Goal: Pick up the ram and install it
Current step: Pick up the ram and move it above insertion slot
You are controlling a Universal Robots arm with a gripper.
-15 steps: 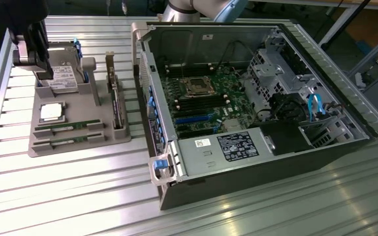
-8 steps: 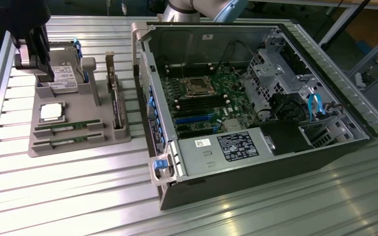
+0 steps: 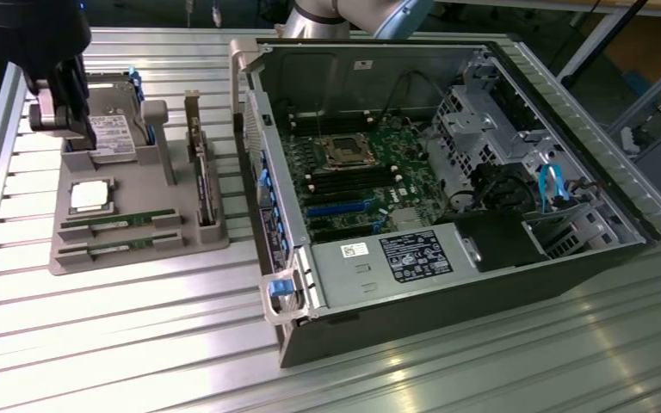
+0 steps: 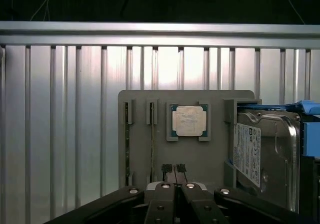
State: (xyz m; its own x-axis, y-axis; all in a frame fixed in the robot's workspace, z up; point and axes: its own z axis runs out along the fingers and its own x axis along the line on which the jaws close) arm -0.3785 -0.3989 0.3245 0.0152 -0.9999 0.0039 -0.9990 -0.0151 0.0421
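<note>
**Claw parked over the parts tray, nothing grabbed yet**

Your claw (image 4: 174, 170) has its fingers pressed together with nothing between them, hovering above the gray tray (image 4: 145, 99) on the counter (image 4: 60, 124). The ram (image 4: 152, 144) lies on edge in its slot, below the claw and just off to one side, and a second stick (image 4: 127, 144) sits one slot further out. The CPU (image 4: 189, 120) is straight ahead of the claw and the hard drive (image 4: 262, 154) is off to its other side. I'd say you're at the very start: no pick-up and no install yet. The open PC case (image 3: 330, 69) with the motherboard (image 3: 348, 172) is well apart from the claw, and I can't tell which memory slot is free.
</note>
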